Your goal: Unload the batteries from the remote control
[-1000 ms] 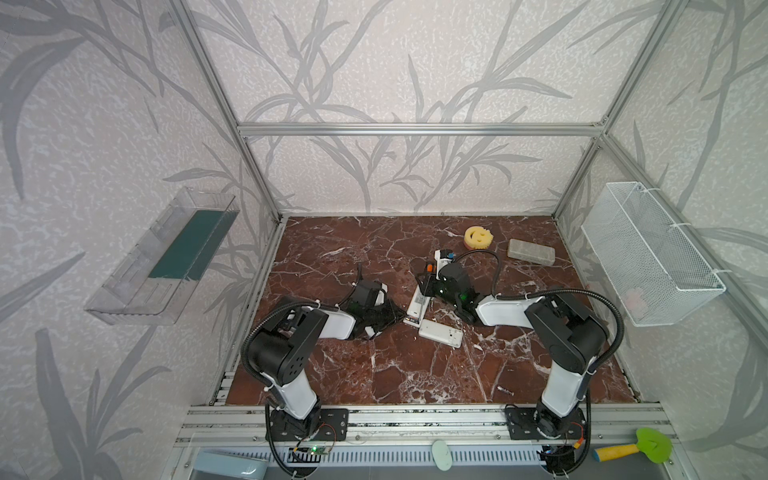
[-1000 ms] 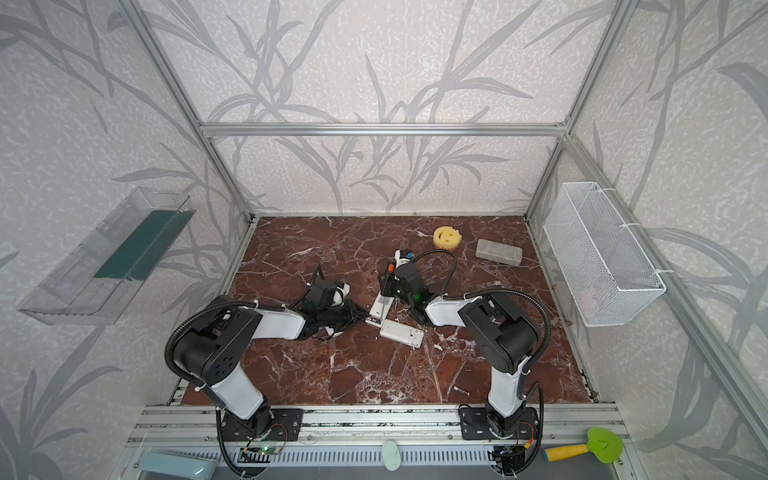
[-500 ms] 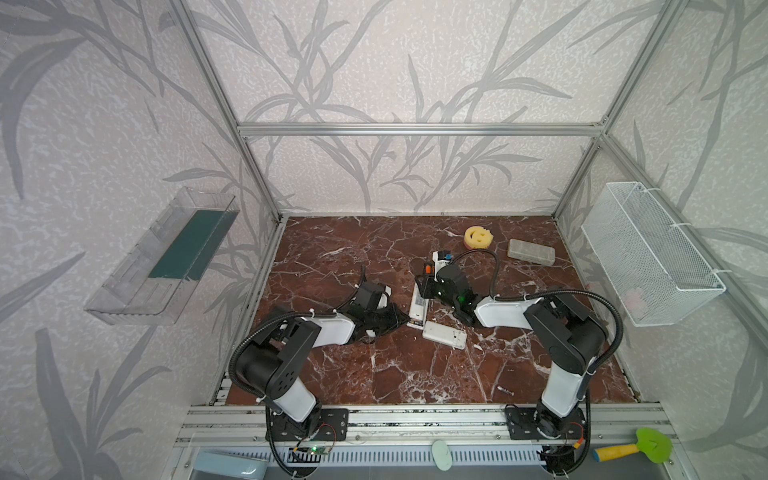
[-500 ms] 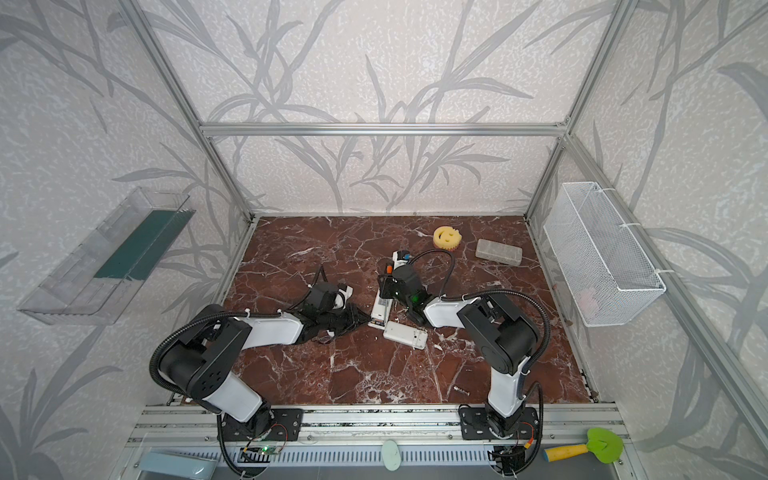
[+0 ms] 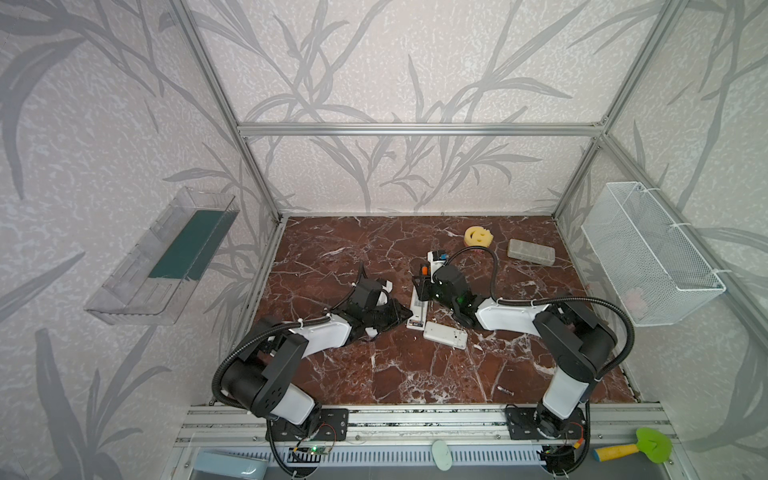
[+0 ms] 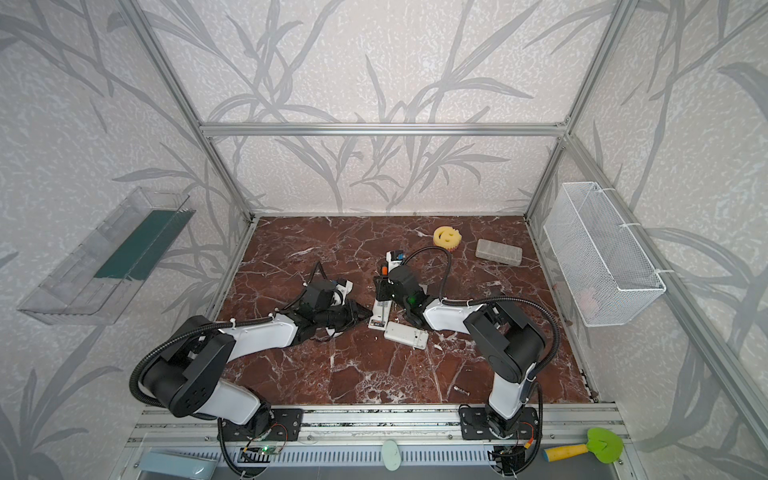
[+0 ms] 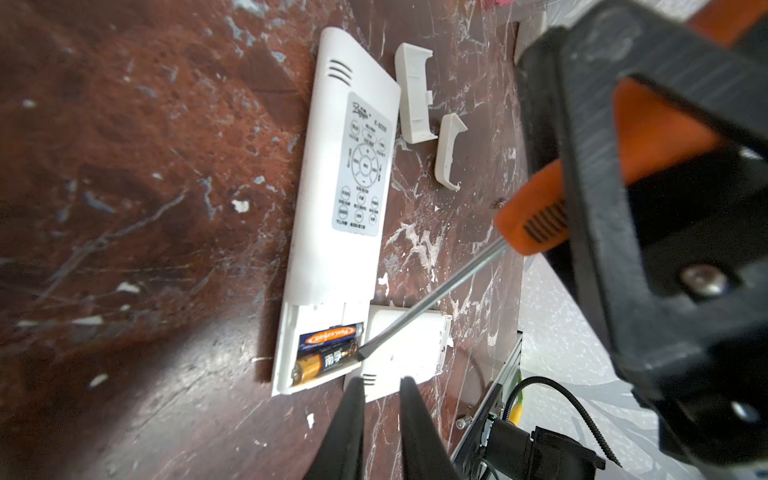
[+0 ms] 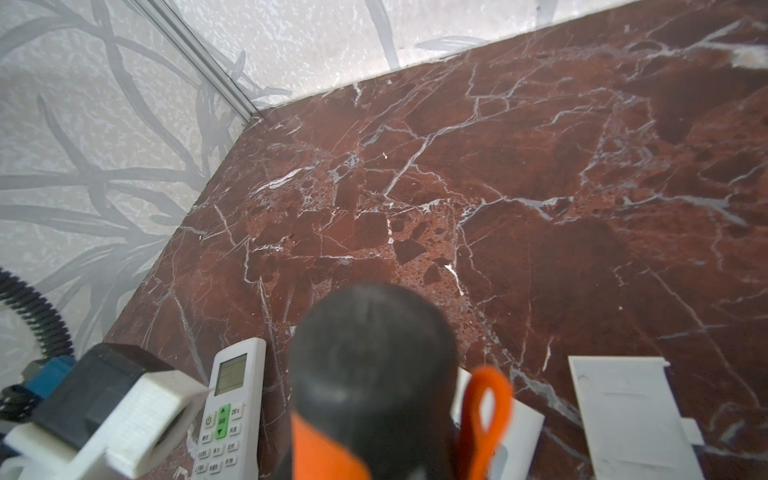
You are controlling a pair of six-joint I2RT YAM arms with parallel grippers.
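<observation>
Orange-handled screwdriver (image 7: 536, 226) tip sits beside batteries (image 7: 328, 337) at remote (image 7: 332, 232) edge.

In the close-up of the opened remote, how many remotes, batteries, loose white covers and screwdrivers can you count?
Remotes: 2, the long remote and the shorter remote by its open end
Batteries: 2, the blue battery and the gold battery, both in the long remote
White covers: 2, the larger cover and the smaller cover
Screwdrivers: 1, the screwdriver
Total: 7

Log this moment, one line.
right gripper: holds screwdriver | tip: at batteries in remote | left gripper: empty, near remote
</observation>
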